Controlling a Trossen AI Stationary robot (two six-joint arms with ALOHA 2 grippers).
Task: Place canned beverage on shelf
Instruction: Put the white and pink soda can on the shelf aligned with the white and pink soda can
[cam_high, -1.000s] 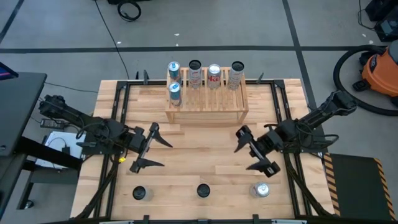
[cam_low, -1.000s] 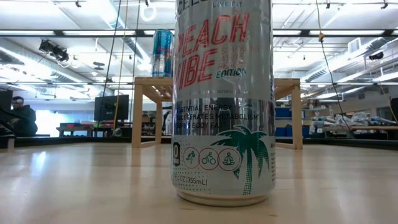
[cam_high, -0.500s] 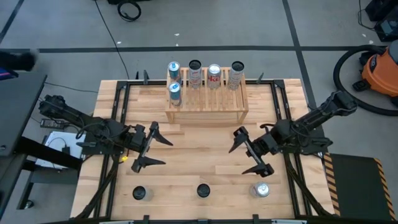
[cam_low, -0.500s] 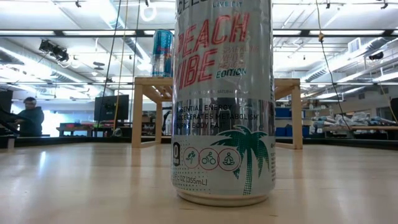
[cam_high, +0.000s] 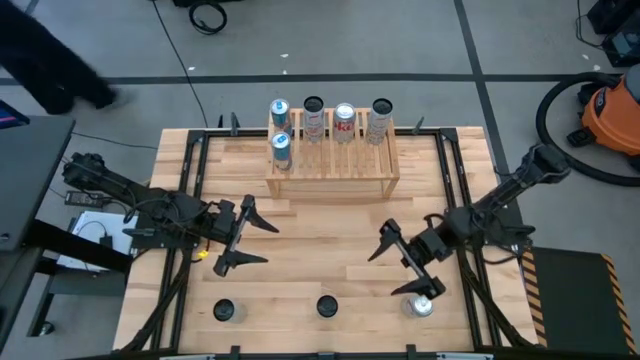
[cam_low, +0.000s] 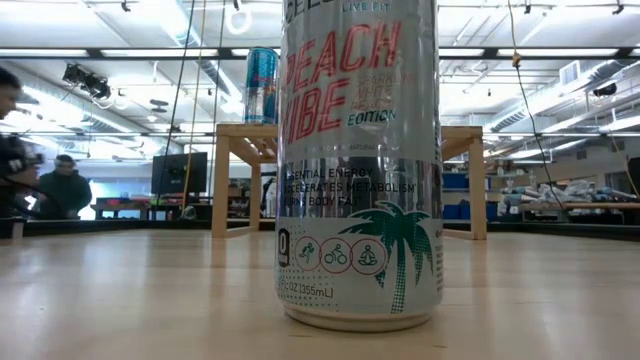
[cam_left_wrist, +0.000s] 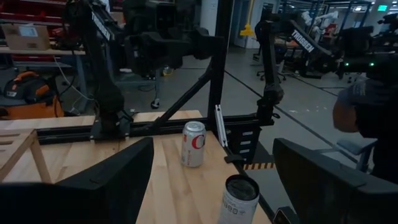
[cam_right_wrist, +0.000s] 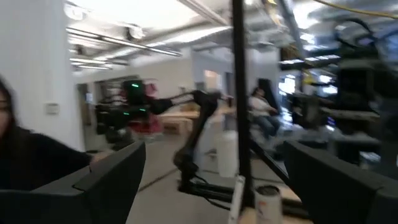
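Right tool (cam_high: 404, 269): fingers spread wide, holding nothing.
Silver aluminium can (cam_high: 421, 305): upright on the table (cam_high: 330, 240), just beside this tool on its near-edge side, long axis vertical.
Left tool (cam_high: 243, 236): open, empty, well apart from that can.
Nearer arm: right.
Light-wood slatted shelf (cam_high: 333, 160): beyond both tools, already carrying cans.

shelf (cam_high: 332, 163) at worktop (cam_high: 330, 260) rear centre | five cans (cam_high: 313, 121) on shelf | three cans (cam_high: 325, 306) along front edge | right tool (cam_high: 406, 266) just behind rightmost can (cam_high: 421, 305) | left tool (cam_high: 243, 236) left of centre
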